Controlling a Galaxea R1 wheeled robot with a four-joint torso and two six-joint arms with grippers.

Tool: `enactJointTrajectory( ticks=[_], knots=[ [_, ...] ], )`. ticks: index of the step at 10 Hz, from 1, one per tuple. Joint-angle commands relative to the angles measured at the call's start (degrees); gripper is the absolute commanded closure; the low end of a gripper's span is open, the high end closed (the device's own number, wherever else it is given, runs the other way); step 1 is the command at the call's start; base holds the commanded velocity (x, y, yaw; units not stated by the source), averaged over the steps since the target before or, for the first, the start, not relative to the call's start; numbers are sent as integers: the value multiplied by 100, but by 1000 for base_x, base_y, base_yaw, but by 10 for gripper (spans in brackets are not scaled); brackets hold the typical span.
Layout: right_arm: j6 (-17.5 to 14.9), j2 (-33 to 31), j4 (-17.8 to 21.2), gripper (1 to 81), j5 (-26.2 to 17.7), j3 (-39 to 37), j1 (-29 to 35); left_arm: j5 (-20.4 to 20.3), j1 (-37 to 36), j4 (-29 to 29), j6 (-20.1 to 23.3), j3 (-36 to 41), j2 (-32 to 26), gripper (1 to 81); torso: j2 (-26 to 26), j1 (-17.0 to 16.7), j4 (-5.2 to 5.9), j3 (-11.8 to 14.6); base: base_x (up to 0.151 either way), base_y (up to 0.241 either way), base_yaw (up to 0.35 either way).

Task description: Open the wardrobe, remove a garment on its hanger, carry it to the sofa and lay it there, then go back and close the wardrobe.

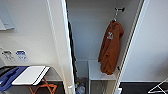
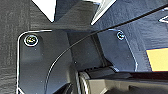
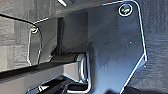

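one orange hooded sweatshirt (image 1: pixel 110 47) with a white chest print hangs on a thin white hanger (image 1: pixel 115 17) inside the tall white wardrobe (image 1: pixel 100 37), whose doors stand open. both grippers are open; how far the sweatshirt lies from them cannot be told.

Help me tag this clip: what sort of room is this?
Probably a bedroom or hotel-style room: an open white wardrobe holds an orange hoodie on a hanger, with a folding luggage rack beside it.
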Motion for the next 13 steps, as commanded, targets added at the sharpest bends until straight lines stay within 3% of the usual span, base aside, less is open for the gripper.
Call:
enactJointTrajectory(
  ticks=[1, 7, 8, 11, 13],
  knots=[
    [-42, 662, -25, 10, -492, -913, 73, 278, -154, -1, 16, -207, 168, 10, 0, 0, 0, -2, 0, 0, 0],
    [-103, 724, -52, 10, -483, -957, -41, 278, -189, 96, 95, -443, 229, 10, 22, -4, 0, 2, 0, 0, 0],
    [-165, 733, -60, 10, -483, -957, -50, 269, -206, 96, 218, -541, 238, 10, 22, -4, 0, 5, 0, 0, 0],
    [-174, 742, -60, 10, -483, -957, -14, 234, -355, 78, 1405, -717, 221, 10, 22, -4, 0, 5, 0, 0, 0],
    [-174, 750, -60, 10, -483, -948, -14, 260, -592, 26, 1466, -945, 221, 10, 22, -4, 0, 5, 0, 0, 0]
  ],
)
